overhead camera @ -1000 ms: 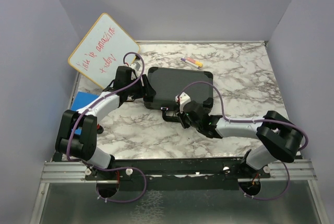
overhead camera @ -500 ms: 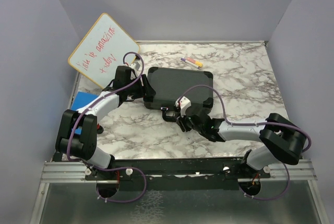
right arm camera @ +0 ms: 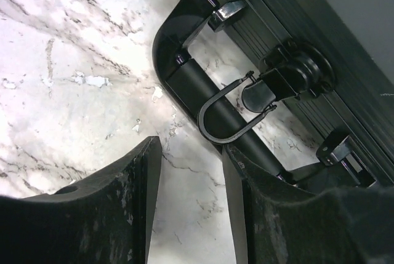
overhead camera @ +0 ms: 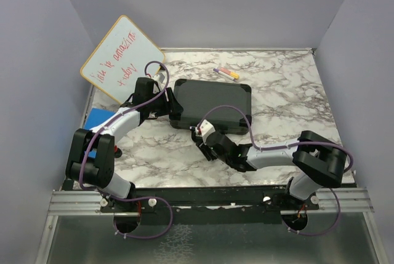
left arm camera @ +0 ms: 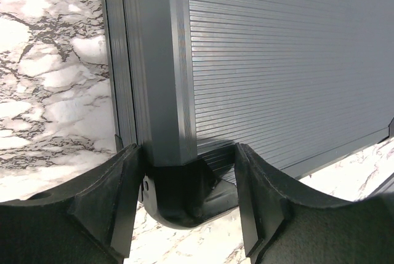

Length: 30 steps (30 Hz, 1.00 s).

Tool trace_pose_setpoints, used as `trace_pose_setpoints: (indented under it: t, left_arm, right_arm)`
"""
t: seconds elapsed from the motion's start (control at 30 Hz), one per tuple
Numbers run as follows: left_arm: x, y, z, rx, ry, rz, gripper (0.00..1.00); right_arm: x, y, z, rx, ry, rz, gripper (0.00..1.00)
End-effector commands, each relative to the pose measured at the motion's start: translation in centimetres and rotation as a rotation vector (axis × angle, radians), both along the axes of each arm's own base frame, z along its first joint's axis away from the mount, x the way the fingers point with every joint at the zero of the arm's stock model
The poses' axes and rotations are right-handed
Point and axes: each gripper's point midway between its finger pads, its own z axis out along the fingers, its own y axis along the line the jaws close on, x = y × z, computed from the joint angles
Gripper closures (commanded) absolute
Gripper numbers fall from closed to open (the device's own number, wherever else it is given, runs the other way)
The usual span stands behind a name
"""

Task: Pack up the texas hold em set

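The black briefcase lies shut in the middle of the marble table. Its ribbed lid fills the left wrist view. My left gripper is partly open, and its jaws straddle the case's left near corner; both fingers press on that corner, gripping it between them. My right gripper is open and empty, low over the table just in front of the case's handle and a wire latch loop. Chips, cards and discs are out of view.
A white dry-erase board leans at the back left. A flat blue pad lies at the left edge beside my left arm. Markers lie behind the case. Grey walls enclose the table.
My right gripper has moved a little left and toward the near edge, staying close to the handle. The left arm and the case have not moved.
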Motion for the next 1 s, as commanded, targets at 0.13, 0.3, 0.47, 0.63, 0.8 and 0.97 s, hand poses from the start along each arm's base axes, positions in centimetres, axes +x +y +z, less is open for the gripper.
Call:
trace_pose_setpoints:
  t: [0.13, 0.3, 0.47, 0.63, 0.8, 0.97]
  left_arm:
    - [-5.5, 2.5, -7.7, 0.184, 0.259, -0.048, 0.52]
    - [-5.5, 2.7, -7.8, 0.184, 0.261, -0.047, 0.52]
    - [-5.4, 2.7, -7.8, 0.183, 0.263, -0.048, 0.52]
    - [-5.4, 2.6, -7.9, 0.179, 0.266, -0.051, 0.52]
    - [-5.4, 2.6, -7.7, 0.177, 0.262, -0.054, 0.52]
    - [-5.6, 2.7, -7.9, 0.183, 0.266, -0.055, 0.51]
  right_arm:
    - [3.7, -3.8, 2.3, -0.104, -0.194, -0.275, 0.65]
    - [4.5, -4.4, 5.6, -0.049, -0.249, -0.344, 0.68]
    - [4.9, -4.3, 7.2, -0.011, -0.243, -0.411, 0.66]
    - [5.5, -4.4, 6.9, -0.016, -0.217, -0.485, 0.65]
    - [5.2, -3.8, 6.2, -0.009, -0.151, -0.481, 0.66]
    - [1.0, -0.3, 5.0, 0.090, 0.002, -0.135, 0.62]
